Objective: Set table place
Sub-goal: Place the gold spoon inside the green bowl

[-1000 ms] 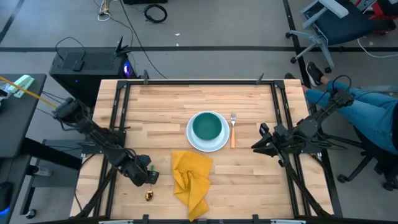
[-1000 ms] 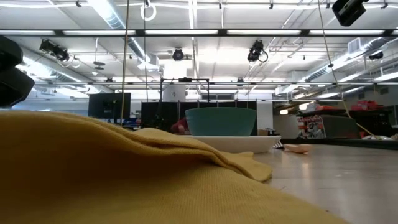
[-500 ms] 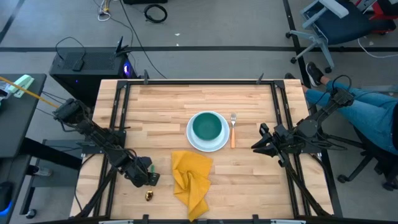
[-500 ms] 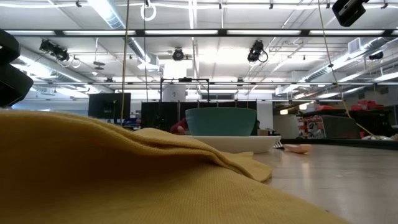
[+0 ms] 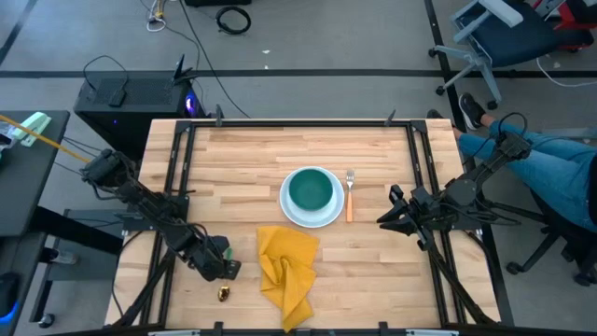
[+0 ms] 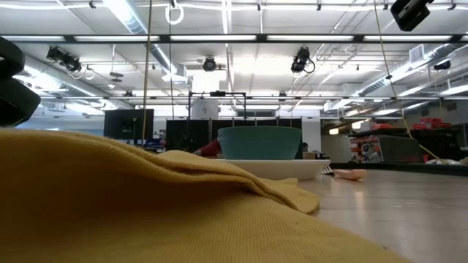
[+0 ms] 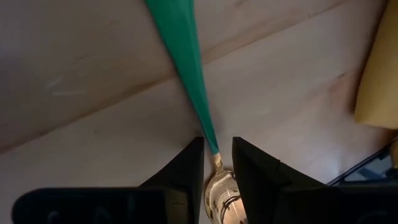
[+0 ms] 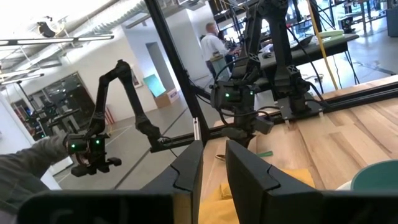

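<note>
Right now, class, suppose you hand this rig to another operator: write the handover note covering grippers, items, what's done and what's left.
Left gripper: at the table's front-left, fingers part open around a green-handled spoon.
Right gripper: parked at the right edge, holding nothing.
Placed: teal bowl on white plate, centre; fork just right of the plate.
Yellow napkin: crumpled in front of the plate.
Left: likely set the spoon by the plate and tidy the napkin.

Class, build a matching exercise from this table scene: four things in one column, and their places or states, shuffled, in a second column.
1. bowl
2. fork
3. napkin
4. left claw

A. crumpled at the table's near edge
B. part open around a green-handled spoon
C. sits on the white plate
D. lies right of the plate

Pairs: 1-C, 2-D, 3-A, 4-B
</note>
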Robot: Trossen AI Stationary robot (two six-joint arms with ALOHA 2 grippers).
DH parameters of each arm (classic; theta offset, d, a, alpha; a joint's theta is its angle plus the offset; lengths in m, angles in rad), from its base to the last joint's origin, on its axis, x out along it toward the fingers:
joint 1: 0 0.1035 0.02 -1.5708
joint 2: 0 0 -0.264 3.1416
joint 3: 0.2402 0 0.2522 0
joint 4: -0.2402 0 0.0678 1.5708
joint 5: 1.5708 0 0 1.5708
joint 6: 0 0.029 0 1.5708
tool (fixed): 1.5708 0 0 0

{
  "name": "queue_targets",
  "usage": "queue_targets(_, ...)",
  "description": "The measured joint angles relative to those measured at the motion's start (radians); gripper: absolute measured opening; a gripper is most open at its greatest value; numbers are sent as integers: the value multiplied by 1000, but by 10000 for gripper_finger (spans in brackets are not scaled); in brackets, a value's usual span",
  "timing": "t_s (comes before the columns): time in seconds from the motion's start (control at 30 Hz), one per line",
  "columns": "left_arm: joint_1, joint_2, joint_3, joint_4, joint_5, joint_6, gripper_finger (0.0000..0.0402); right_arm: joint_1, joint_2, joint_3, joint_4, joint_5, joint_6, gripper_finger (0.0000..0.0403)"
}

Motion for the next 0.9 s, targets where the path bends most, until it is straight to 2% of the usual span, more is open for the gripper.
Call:
queue_targets(0.23, 1, 1, -1, -1, -15, 21, 93, 0, 0, 0, 0, 0, 0, 77)
queue_targets(0.37, 12, 2, -1, -22, -10, -30, 88, 0, 0, 0, 1, 0, 0, 77)
queue_targets(0.5, 16, 2, 0, -46, -10, -50, 66, 0, 0, 0, 1, 0, 0, 77)
queue_targets(0.67, 16, 2, 0, -61, -13, -51, 18, 0, 0, 0, 1, 0, -1, 77)
queue_targets(0.9, 78, 2, -1, -59, -41, 74, 15, 0, 0, 0, 1, 0, -4, 77)
